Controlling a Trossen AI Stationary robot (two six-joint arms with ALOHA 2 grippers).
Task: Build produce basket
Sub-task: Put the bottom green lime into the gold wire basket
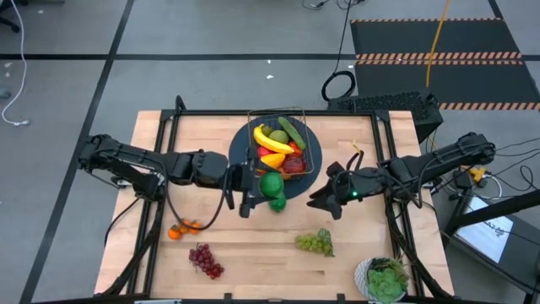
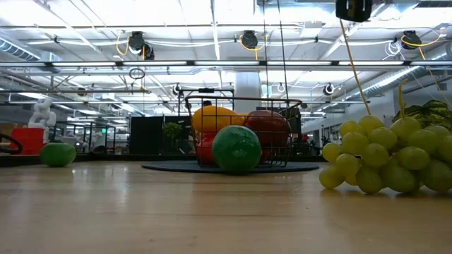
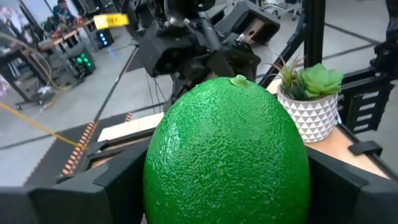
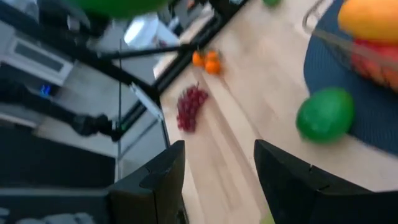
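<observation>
The left gripper [image 1: 253,189] is clamped on a green lime [image 3: 227,155] just beside the basket [image 1: 283,148], so lift it over the wire rim, then let go gently.

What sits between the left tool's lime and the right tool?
A second green lime lies on the mat's edge; otherwise bare wood, per the high view.

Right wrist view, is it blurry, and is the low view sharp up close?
Right wrist view: smeared throughout, the lime and purple grapes soft-edged. Low view: the near green grapes look slightly soft, and bright ceiling lights wash out the background.
</observation>
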